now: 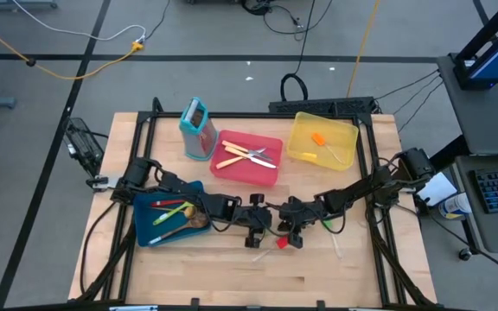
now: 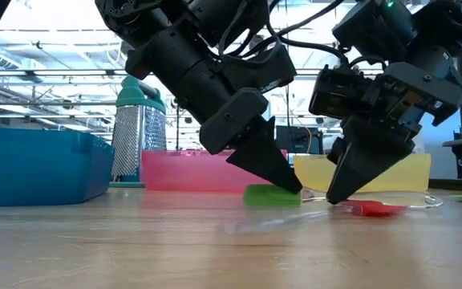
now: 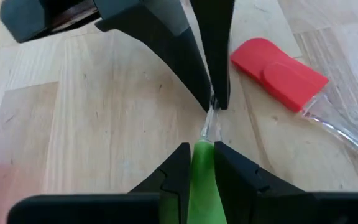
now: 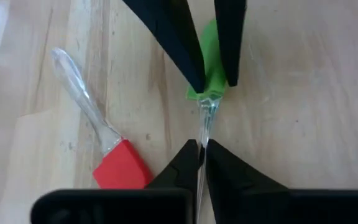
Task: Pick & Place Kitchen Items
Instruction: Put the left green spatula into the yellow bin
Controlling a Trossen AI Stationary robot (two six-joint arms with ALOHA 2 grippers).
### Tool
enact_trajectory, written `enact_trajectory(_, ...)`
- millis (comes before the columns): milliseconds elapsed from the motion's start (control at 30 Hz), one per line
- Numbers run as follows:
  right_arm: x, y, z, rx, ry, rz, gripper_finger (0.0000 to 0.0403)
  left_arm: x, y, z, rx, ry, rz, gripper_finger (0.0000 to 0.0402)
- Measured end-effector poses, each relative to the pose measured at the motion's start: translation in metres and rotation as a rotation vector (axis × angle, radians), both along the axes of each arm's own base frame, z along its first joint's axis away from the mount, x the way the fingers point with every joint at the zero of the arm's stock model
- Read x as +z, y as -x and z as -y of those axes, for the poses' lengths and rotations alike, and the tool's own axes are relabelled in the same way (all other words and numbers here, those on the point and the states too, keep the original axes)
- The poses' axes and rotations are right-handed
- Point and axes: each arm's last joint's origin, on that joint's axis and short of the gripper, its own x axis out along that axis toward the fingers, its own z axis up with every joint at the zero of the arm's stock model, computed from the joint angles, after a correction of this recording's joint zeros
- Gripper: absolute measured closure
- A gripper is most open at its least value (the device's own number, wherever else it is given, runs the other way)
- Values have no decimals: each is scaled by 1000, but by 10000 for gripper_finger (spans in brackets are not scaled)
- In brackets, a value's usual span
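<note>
A green spatula (image 3: 202, 186) with a clear handle (image 3: 209, 124) lies on the wooden table between my two grippers. My left gripper (image 3: 201, 146) is shut on its green head, and my right gripper (image 4: 202, 144) is shut on the clear handle, tips nearly meeting the left ones. In the high view the two grippers (image 1: 255, 226) (image 1: 294, 226) face each other at the table's middle, toward the near edge. In the low view both slant down to the green head (image 2: 269, 194). A red spatula (image 3: 278, 71) with a clear handle lies flat just beside them. My left gripper pinches the green spatula's head (image 3: 201, 158) between its two fingers, near where the head joins the handle. The fingers slant down from the table's left and lie along the spatula. The head rests on the table. My right gripper pinches the clear handle (image 4: 205, 121) between its two fingers, close to the green head. Its fingers slant down from the table's right, along the handle. The handle lies low at the table.
A blue tray (image 1: 145, 226) with several utensils sits to the left. A red tray (image 1: 271, 168) with knives and a yellow tray (image 1: 344, 134) with an orange piece stand farther back. A teal grater (image 1: 197, 128) stands upright beside the red tray. Bare wood lies toward the near edge.
</note>
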Motion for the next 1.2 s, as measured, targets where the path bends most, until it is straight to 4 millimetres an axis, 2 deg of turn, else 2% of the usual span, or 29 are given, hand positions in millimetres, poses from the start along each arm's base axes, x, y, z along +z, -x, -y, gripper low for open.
enact_trajectory(167,0,0,0,18,44,15,386,0,0,0,13,8,3,333)
enact_trajectory(267,0,0,0,18,47,17,392,7,1,2,30,51,17,333)
enact_trajectory(467,6,1,0,32,27,28,396,44,6,8,38,79,101,333)
enact_trajectory(633,27,7,2,104,82,90,394,73,13,11,36,96,163,332)
enact_trajectory(733,41,15,8,82,154,94,395,85,17,13,51,131,191,332)
enact_trajectory(967,80,46,33,-147,508,99,394,87,22,26,18,139,183,332)
enact_trajectory(1200,117,81,65,-622,933,136,393,82,22,28,17,138,160,332)
